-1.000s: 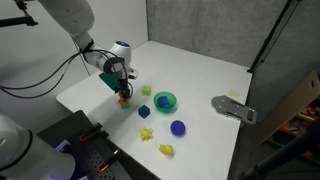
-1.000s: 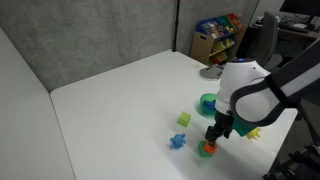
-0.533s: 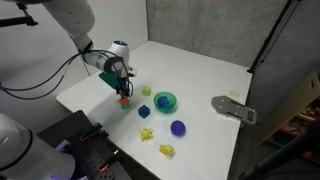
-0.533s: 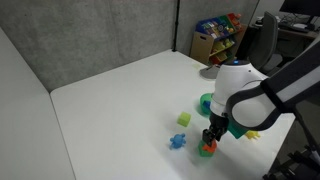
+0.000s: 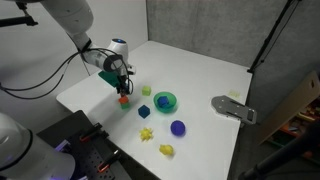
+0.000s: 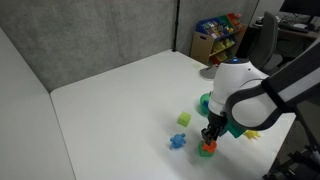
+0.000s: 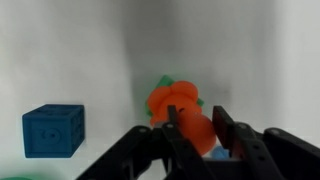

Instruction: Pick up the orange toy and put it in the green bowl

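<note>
- The claw (image 7: 200, 128) looks clenched on the orange toy (image 7: 175, 103). In the wrist view its two dark fingers stand close together with orange showing between them.
- The toy sits on top of a green cube, or just off it, near the edge and well apart from the bowl (image 5: 157, 103). I cannot tell whether it has left the cube.
- The fingers seem to catch only the toy's near end, and most of its bulk lies beyond the tips. On the lift it could swing, twist or squeeze out of the grip.
- A lumpy plastic shape gives the pads little flat face to press on, so a quick sideways move could shake it loose short of the bowl.
- In an exterior view another green cube (image 5: 147, 90) and the blue cube (image 7: 52, 131) lie between the toy and the bowl. A low carry could knock either one.
- The bowl is small and probably light. Coming down onto its rim could push or tip it, and a release from too high could bounce the toy out.
- In the wrist view the toy's long axis runs on a slant, from upper left down and right into the fingers. It is chunky, so that axis is weak.
- I cannot tell which end is the front. A green bit shows at the toy's far edge, and it belongs to the cube beneath.
</note>
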You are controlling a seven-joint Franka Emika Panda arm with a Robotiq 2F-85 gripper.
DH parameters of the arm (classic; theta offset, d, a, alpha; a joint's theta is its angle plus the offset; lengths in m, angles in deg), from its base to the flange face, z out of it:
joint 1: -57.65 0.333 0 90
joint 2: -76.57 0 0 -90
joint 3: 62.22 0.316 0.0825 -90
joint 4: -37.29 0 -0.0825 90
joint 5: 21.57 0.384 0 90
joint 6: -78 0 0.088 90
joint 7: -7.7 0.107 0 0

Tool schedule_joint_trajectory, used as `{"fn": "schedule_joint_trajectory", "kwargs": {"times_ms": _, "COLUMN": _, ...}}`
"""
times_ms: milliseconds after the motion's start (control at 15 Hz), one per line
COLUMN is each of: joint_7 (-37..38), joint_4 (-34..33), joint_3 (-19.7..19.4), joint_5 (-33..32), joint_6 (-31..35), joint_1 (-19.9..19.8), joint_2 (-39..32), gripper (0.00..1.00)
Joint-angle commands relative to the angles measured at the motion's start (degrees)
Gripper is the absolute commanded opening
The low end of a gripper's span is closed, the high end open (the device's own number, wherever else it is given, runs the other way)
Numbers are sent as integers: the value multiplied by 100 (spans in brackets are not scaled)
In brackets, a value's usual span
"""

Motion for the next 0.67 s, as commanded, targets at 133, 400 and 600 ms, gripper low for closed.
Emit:
{"fn": "schedule_joint_trajectory", "kwargs": {"times_ms": 133, "joint_7": -48, "joint_4": -20, "joint_3": 34, "joint_5": 29, "joint_6": -224, "joint_1": -223, "joint_2": 485, "gripper": 15}}
{"fn": "schedule_joint_trajectory", "kwargs": {"times_ms": 400, "joint_7": 40, "joint_4": -316, "joint_3": -131, "joint_5": -1, "joint_6": -321, "joint_1": -422, "joint_2": 650, "gripper": 15}}
{"fn": "schedule_joint_trajectory", "kwargs": {"times_ms": 600, "joint_7": 118, "joint_4": -675, "joint_3": -332, "joint_5": -58, "joint_6": -417, "joint_1": -587, "joint_2": 593, "gripper": 15}}
